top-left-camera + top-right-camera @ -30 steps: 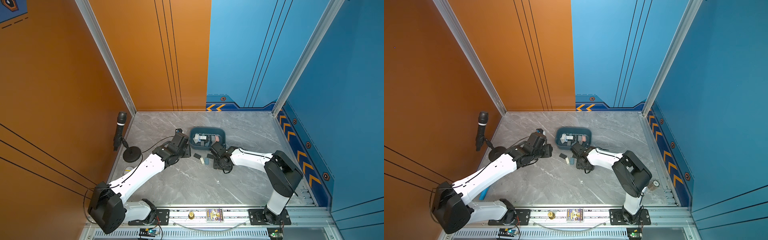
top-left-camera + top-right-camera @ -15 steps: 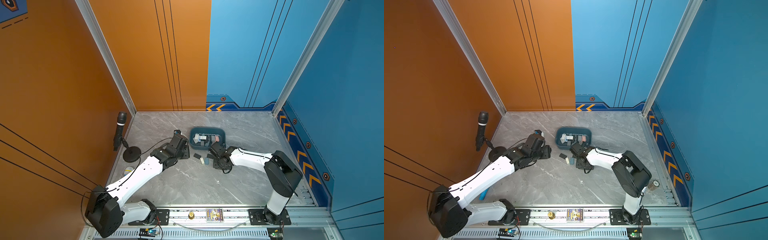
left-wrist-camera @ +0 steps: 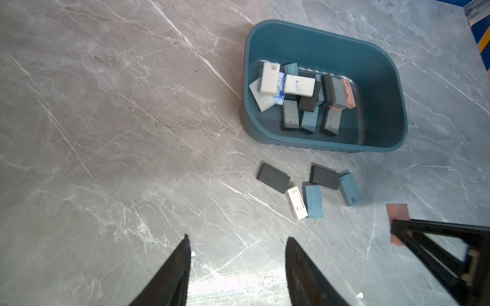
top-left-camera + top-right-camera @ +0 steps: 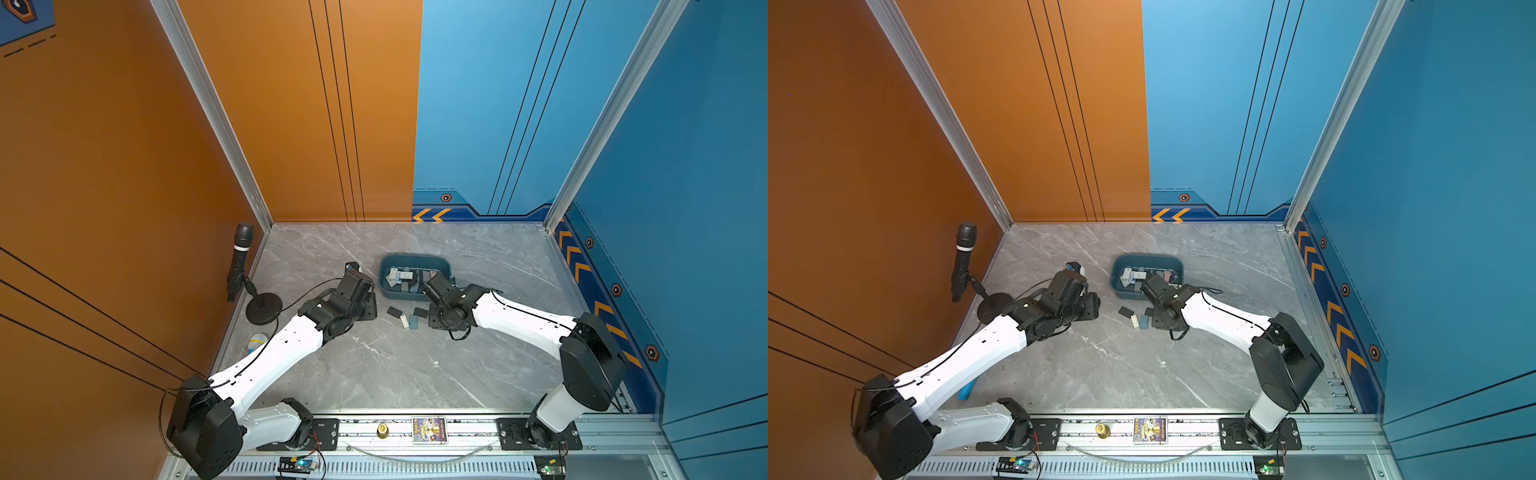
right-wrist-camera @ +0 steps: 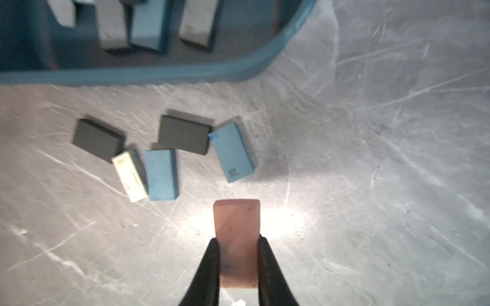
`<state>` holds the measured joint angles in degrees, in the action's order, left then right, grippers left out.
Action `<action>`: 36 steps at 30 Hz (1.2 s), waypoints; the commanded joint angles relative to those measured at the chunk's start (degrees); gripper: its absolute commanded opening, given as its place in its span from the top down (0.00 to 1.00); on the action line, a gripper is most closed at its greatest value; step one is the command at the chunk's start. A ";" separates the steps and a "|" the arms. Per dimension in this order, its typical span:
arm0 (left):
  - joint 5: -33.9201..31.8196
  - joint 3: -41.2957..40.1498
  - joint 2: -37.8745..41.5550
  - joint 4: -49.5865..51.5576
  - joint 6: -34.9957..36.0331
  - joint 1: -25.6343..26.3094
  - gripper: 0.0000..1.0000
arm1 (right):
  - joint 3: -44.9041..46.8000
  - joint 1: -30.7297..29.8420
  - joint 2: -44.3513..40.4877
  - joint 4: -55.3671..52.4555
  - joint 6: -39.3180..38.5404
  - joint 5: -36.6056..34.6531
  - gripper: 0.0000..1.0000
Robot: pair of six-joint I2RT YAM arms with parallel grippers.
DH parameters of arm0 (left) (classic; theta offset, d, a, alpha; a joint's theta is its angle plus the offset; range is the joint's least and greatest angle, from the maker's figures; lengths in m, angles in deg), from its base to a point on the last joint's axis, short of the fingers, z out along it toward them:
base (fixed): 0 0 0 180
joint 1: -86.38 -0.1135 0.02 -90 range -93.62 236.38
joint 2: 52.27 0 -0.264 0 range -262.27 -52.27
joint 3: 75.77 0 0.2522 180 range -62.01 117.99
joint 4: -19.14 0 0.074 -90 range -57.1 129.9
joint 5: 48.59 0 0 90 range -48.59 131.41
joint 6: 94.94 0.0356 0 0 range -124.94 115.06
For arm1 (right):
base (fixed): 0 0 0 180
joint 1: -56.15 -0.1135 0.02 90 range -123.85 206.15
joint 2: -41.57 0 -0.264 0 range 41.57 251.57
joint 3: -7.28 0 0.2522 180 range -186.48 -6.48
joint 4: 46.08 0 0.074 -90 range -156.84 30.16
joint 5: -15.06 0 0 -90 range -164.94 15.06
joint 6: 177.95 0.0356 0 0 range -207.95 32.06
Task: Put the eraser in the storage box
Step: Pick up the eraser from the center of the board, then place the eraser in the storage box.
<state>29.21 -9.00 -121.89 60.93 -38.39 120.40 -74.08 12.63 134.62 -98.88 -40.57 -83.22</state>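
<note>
A pink eraser sits clamped between the black fingers of my right gripper, low over the grey table; it also shows as the pink eraser in the left wrist view. The teal storage box lies just beyond, holding several erasers. In both top views the storage box is beside the right gripper. Several loose erasers lie between the box and the gripper: a dark one, a blue one and a white one. My left gripper is open over bare table.
A microphone on a round stand stands at the left wall. A small round roll lies beside the left arm. Orange and blue walls close in the table on three sides; the arms' mounting rail runs along the front.
The right gripper's jaws have closed onto the pink eraser. The right arm has risen; the left arm has hardly shifted.
</note>
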 commanded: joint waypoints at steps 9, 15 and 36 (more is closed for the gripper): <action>0.46 -4.25 1.77 -0.70 -2.67 -0.50 0.43 | -15.54 7.68 4.64 -5.04 -10.14 0.04 0.77; 1.71 -5.57 2.04 -0.97 -3.77 -0.45 0.43 | -25.17 10.21 13.79 -6.69 -13.48 2.17 0.77; 2.86 -6.85 1.42 -0.99 -5.23 -0.01 0.43 | -44.75 15.57 33.83 -13.92 -18.55 -0.65 0.77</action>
<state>31.11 -15.47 -120.45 60.03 -43.00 120.20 -116.28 27.82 167.04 -109.55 -57.71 -81.64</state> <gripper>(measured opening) 0.567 0.234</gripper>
